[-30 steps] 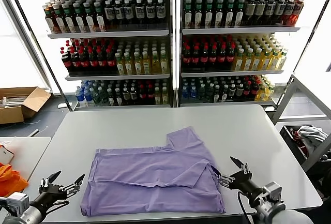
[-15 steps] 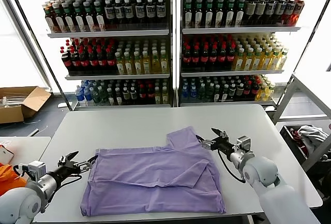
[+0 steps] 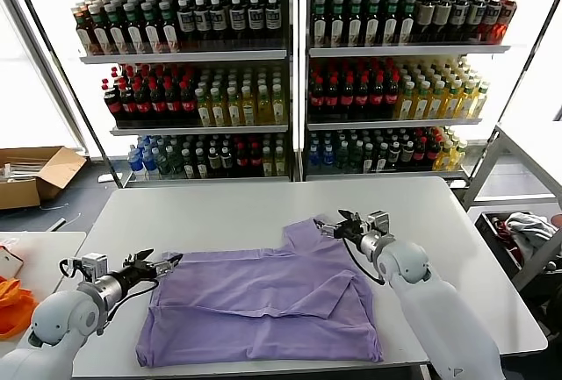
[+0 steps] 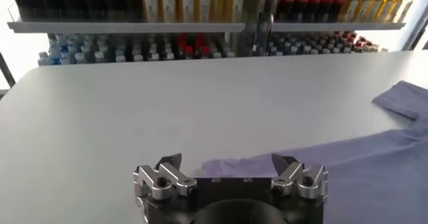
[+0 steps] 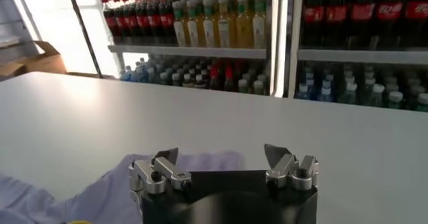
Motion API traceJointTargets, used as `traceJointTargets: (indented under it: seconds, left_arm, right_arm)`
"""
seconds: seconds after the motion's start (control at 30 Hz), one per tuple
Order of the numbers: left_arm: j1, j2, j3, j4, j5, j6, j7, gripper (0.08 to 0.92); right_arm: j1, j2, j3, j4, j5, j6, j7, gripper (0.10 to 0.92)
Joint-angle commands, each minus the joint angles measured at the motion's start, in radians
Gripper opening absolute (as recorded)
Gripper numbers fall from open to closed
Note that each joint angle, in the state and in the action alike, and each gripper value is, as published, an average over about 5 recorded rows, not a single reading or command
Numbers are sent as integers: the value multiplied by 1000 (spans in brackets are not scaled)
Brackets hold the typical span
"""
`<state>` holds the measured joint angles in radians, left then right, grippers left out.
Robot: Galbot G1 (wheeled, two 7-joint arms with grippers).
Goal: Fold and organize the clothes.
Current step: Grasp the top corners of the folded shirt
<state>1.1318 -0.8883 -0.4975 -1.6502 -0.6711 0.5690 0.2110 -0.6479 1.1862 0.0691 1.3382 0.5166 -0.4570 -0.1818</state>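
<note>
One lavender T-shirt (image 3: 263,297) lies flat and partly folded on the white table (image 3: 219,209), plain side up, with one sleeve (image 3: 309,233) pointing to the far side. My left gripper (image 3: 167,262) is open and empty at the shirt's far left corner, low over the table. In the left wrist view its jaws (image 4: 227,160) stand wide apart with the shirt's edge (image 4: 361,172) just ahead. My right gripper (image 3: 332,225) is open and empty at the sleeve's far end. In the right wrist view the jaws (image 5: 221,153) stand apart over the lavender cloth (image 5: 100,192).
Shelves of bottles (image 3: 290,73) stand behind the table. A cardboard box (image 3: 35,174) lies on the floor at the left. A small side table (image 3: 39,253) with an orange thing (image 3: 13,305) is at the near left. A bin with cloth (image 3: 527,231) is at the right.
Both arms have swung from the table's near edge toward the far side. The left gripper reached the shirt's far left corner, the right gripper the sleeve's end. The shirt has not moved.
</note>
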Motion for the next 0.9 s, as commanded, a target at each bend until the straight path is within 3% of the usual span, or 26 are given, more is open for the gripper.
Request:
traceJointTargets:
  seconds: [0.03,0.17,0.23,0.7,0.9]
  left_arm:
    - [-57,-2,55,73,-17,5,2,823]
    - [-47,-6,51,81,-17,7,2,802]
    - [-41,-7,51,82,-17,7,5,761]
    - [-20,-11,47,41,-17,7,18,371]
    - [-10,4,26,-52,-52,8,2,198]
  right_arm:
    - [54,59,-36,-110,-20,-1,15,822]
    - [47,59,-48,-114,-31,-11,31,784]
    - [35,55,-49,-106,-39,-15,39,727]
    - [-30,25,-25,33,16,14,54,329]
    - [-62,6,8,160,71,18,83,158]
